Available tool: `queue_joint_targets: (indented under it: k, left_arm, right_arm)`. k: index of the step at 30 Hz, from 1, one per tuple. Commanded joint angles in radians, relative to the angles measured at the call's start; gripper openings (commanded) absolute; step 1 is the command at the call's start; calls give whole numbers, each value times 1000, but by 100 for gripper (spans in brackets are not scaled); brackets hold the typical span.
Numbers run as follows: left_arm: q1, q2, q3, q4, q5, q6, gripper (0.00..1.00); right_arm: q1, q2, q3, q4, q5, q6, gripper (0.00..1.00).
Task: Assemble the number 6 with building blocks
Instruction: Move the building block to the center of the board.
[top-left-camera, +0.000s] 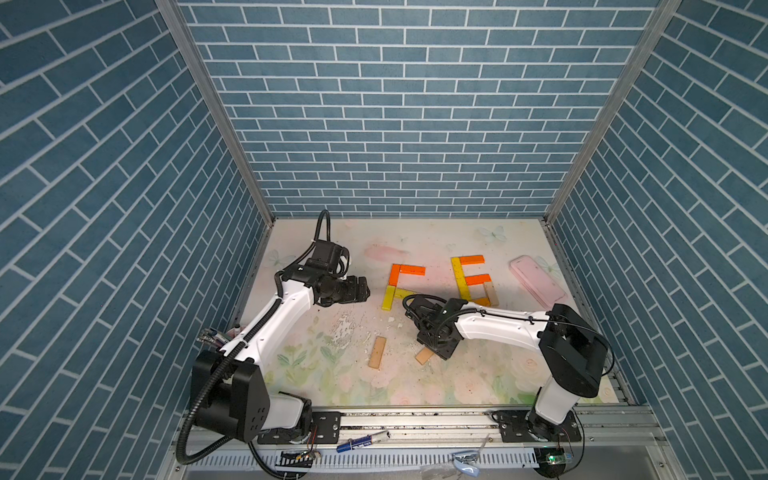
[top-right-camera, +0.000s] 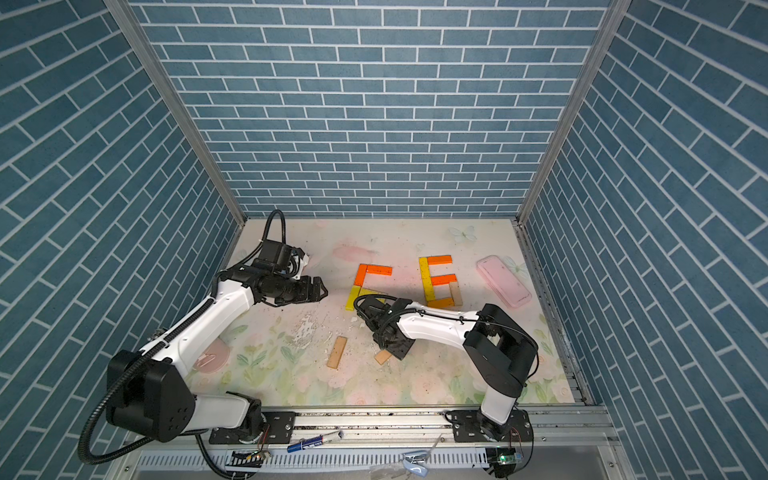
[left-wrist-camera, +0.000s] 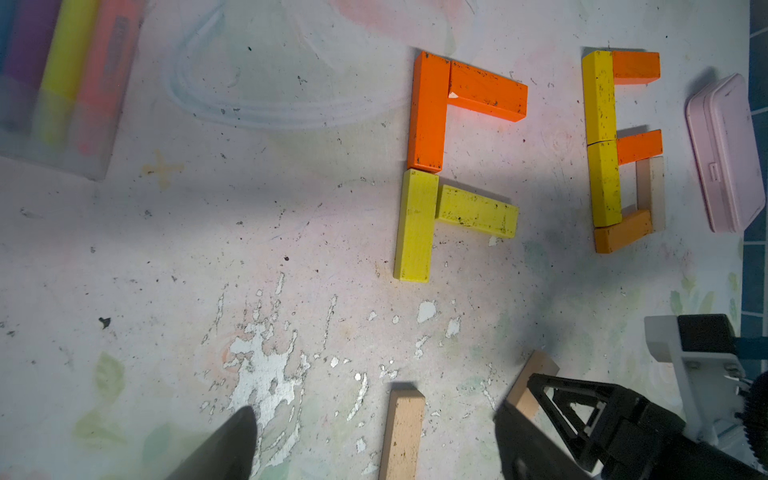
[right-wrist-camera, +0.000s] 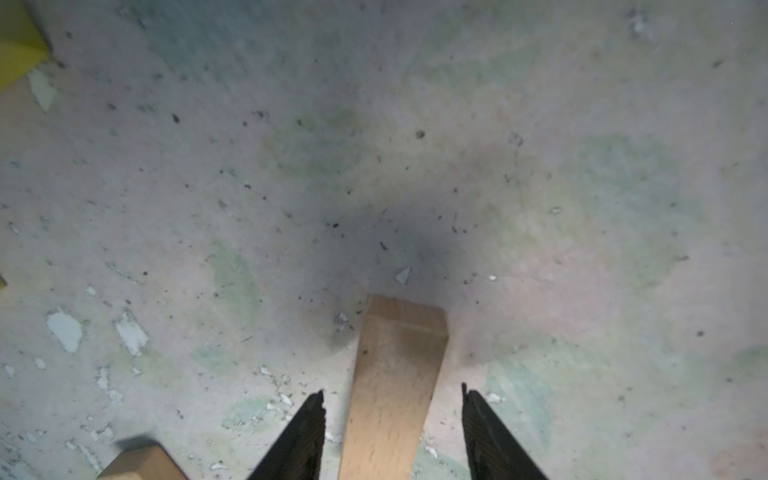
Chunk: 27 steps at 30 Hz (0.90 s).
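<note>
Action in both top views: tan plank (top-left-camera: 424, 356) under the low right gripper (top-left-camera: 432, 347), second tan plank (top-left-camera: 377, 352) near; left gripper (top-left-camera: 360, 289) hovering, spread wide, empty. Left wrist: half-built figure (left-wrist-camera: 428, 166) near complete six (left-wrist-camera: 602, 141), pink case (left-wrist-camera: 723, 153) next. Right wrist: fingers (right-wrist-camera: 305, 436) astride the tan plank (right-wrist-camera: 395, 374), gaps both sides, ungripped.

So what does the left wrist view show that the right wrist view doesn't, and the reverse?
Only left wrist: the four-plank orange-and-yellow figure and the six-plank one whole, the pink rounded case, the clear pack of pastel sticks. Only right wrist: gaps between the right gripper and the tan wooden plank it straddles. Both: that gripper, that plank, the second tan plank.
</note>
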Motion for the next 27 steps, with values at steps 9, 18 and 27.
queue_joint_targets:
  k: [9, 18, 27]
  left_arm:
    - [6, -22, -15, 6, -4, -5, 91]
    - [8, -33, -15, 7, -2, -3, 90]
    - [14, -39, -17, 12, 2, -4, 91]
  right_arm:
    - [21, 65, 5, 10, -22, 117, 36]
    - [-10, 178, 223, -127, 22, -233, 16]
    - [-68, 260, 312, -142, 43, -436, 18]
